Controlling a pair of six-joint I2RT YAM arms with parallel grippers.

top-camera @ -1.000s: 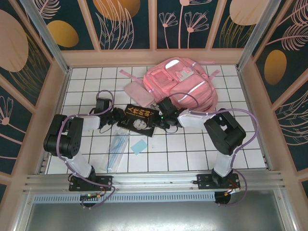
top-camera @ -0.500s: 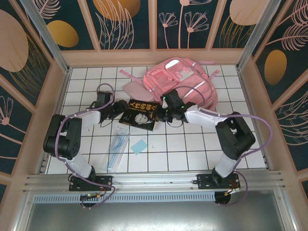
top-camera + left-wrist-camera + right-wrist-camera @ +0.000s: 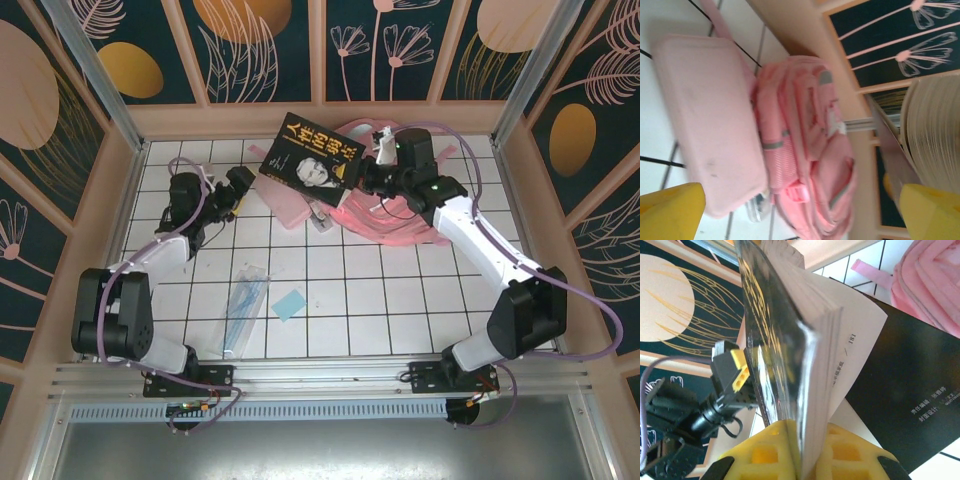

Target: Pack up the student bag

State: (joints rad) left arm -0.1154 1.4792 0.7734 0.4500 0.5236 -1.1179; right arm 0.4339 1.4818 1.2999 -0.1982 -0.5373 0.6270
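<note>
Yellow-padded right gripper point(image 3: 800, 440) clamps the black book point(image 3: 310, 160); left gripper point(image 3: 232, 190) jaws stand wide apart, touching nothing.

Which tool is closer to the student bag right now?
Right. The right tool, shut on the book, hangs over the left edge of the student bag; the open left tool is off to its left, past the pink case.
</note>
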